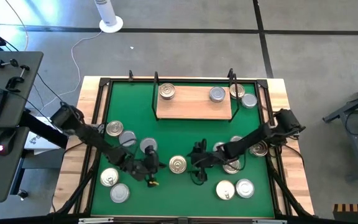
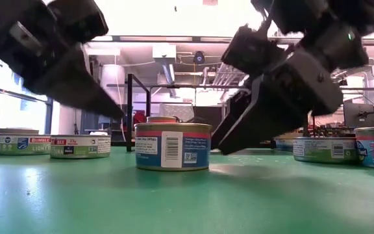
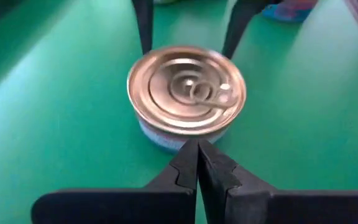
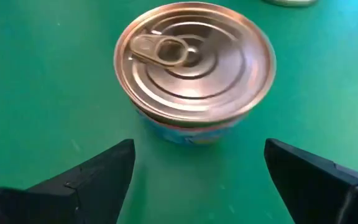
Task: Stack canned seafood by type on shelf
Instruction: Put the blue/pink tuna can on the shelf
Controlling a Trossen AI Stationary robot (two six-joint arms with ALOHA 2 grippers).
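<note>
While I hold both arms low over the green mat (image 1: 185,127), the count stands thus. Shelf (image 1: 193,102), upper centre of the high view: one gold-lidded can (image 1: 166,92) at its left end, one grey-lidded can (image 1: 217,94) toward its right; no stacks built yet. Two more cans (image 1: 243,97) sit just off its right end, on the mat.

Left on the mat: a cluster at left and lower left (image 1: 114,153), a cluster at right and lower right (image 1: 236,188), and one gold-lidded can (image 1: 178,164) at lower centre, between the two end effectors.

Right end effector (image 1: 194,163): fingers spread wide, lined up on that centre can, not touching it. Left end effector (image 1: 153,164): fingers pressed together, empty, just beside the can on its other side.

My judgement: the task is barely begun; two cans placed, most of the lot unsorted, and the centre can looks next to be gripped.
</note>
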